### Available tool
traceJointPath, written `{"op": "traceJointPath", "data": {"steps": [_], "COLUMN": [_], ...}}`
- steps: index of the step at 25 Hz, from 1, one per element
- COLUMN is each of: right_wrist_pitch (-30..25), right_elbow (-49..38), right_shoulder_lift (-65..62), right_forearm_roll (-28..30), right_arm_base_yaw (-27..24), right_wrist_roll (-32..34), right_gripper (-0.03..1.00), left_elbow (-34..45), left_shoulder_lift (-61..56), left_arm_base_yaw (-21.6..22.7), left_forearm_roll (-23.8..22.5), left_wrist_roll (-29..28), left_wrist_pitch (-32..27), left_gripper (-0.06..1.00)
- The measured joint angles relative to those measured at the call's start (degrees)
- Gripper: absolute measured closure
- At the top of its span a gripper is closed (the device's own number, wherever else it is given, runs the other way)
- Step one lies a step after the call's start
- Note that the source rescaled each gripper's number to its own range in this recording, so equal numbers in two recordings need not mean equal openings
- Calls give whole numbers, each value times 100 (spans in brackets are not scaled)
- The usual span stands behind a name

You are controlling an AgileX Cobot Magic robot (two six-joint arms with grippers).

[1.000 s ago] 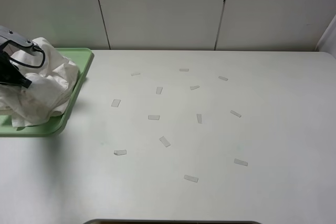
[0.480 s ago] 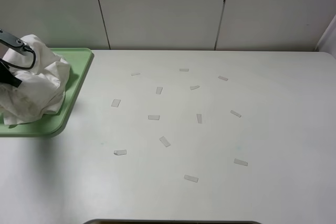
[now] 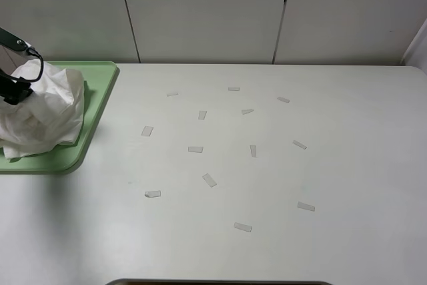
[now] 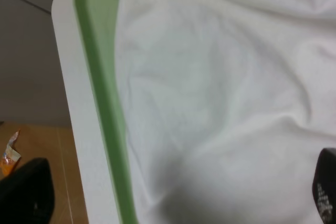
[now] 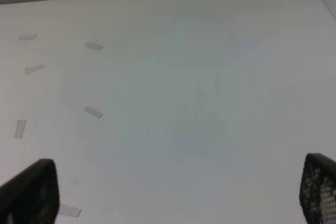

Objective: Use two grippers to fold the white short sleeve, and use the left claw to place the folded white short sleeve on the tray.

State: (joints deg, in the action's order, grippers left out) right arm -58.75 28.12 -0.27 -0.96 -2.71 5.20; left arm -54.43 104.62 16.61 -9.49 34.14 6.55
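Note:
The white short sleeve [image 3: 40,115] lies bunched and wrinkled on the pale green tray [image 3: 99,91] at the table's far left. Only part of the left arm [image 3: 12,88], with its looped cable, shows at the left edge, just above the shirt pile. In the left wrist view the left claw [image 4: 176,195] is open, its fingertips [image 4: 26,195] wide apart above the shirt [image 4: 220,87], with the tray's rim [image 4: 102,87] alongside. The right gripper [image 5: 178,195] is open over bare table and is out of the exterior high view.
Several small pale tape strips [image 3: 195,149] are scattered over the middle of the white table [image 3: 347,165]. Grey wall panels stand behind the table. The table's left edge and a wooden floor [image 4: 31,145] show in the left wrist view.
The left arm has drawn back to the left and risen. The shirt has dropped out of the claw and settled lower on the tray.

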Motion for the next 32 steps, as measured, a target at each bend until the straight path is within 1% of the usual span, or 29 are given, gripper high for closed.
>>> {"op": "traceJointPath", "data": {"steps": [6,9,12,17,19,21,22,24,25,26,27,29,30,32], "right_wrist_pitch": [0,0,0,0,0,0,0,0,0,0,0,0,0,0], "right_elbow": [0,0,0,0,0,0,0,0,0,0,0,0,0,0], "right_shoulder_lift": [0,0,0,0,0,0,0,0,0,0,0,0,0,0], "right_forearm_roll": [0,0,0,0,0,0,0,0,0,0,0,0,0,0], "right_arm_base_yaw": [0,0,0,0,0,0,0,0,0,0,0,0,0,0], "right_wrist_roll": [0,0,0,0,0,0,0,0,0,0,0,0,0,0], "right_gripper": [-3,-3,-3,-3,-3,-3,-3,-3,-3,-3,-3,-3,-3,-3], "left_elbow": [0,0,-15,-15,-15,-15,-15,-15,-15,-15,-15,-15,-15,-15], "left_shoulder_lift": [-80,-348,-789,-1606,-2005,-2303,-2303,-2646,-3012,-3012,-3195,-3596,-4029,-4550], "left_arm_base_yaw": [0,-66,-199,-497,-603,-658,-658,-713,-775,-775,-788,-788,-788,-788], "left_forearm_roll": [0,0,0,0,81,203,203,371,587,587,707,989,1239,1384], "left_wrist_roll": [-24,-307,-762,-1318,-1654,-1843,-1843,-1951,-1965,-1965,-1969,-1969,-1969,-1976], "left_wrist_pitch": [-84,-381,-891,-2389,-3038,-3432,-3432,-3884,-4470,-4470,-4692,-5215,-5716,-6196], "left_gripper": [-5,-5,-5,-5,-5,-5,-5,-5,-5,-5,-5,-5,-5,-5]}}
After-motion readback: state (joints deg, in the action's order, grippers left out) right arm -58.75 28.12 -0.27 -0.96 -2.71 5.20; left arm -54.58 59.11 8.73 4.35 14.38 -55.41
